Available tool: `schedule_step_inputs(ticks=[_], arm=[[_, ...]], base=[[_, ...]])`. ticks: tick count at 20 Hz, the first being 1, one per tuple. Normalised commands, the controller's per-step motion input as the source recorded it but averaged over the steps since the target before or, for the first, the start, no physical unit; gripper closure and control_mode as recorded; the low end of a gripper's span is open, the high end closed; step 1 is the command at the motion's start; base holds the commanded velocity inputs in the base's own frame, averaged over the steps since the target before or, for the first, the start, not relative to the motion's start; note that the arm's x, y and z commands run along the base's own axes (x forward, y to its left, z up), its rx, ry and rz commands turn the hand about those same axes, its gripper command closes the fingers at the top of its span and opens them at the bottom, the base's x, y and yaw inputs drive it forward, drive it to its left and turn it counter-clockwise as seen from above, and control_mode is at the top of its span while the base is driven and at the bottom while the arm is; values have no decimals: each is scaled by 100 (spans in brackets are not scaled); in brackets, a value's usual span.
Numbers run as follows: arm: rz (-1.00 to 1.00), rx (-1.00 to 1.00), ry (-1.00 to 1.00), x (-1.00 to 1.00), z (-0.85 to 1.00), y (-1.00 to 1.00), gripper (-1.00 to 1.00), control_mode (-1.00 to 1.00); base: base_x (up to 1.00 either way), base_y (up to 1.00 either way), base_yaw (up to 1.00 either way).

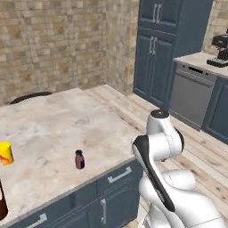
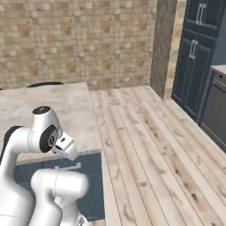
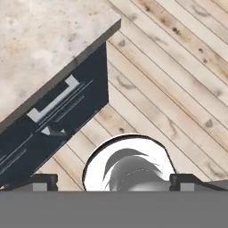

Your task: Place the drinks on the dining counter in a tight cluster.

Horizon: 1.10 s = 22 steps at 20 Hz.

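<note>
Claw (image 3: 114,180) hanging wide open over the plank floor beside the dining counter (image 1: 53,129) corner, gripping nothing, while the tiny maroon bottle (image 1: 79,159) stands near the counter's front edge, well apart from the wine bottle (image 1: 2,202) by my yellow cup (image 1: 6,153).

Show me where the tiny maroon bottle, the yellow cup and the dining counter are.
tiny maroon bottle (image 1: 79,160), left base view, middle of its body.
yellow cup (image 1: 6,153), left base view, its side.
dining counter (image 1: 49,124), left base view, bare marble top.
</note>
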Motion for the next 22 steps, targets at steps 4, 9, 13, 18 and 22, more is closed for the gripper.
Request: schedule_step_inputs(ticks=[4,9,13,18,22], arm=[[0,0,0,0,0,0,-100,100],[0,0,0,0,0,0,-100,100],[0,0,0,0,0,0,-100,100],[0,0,0,0,0,0,-100,100],[0,0,0,0,0,0,-100,100]], base=[[0,8,-96],[0,7,-98],[0,7,-99],[0,4,-99],[0,0,-98]])
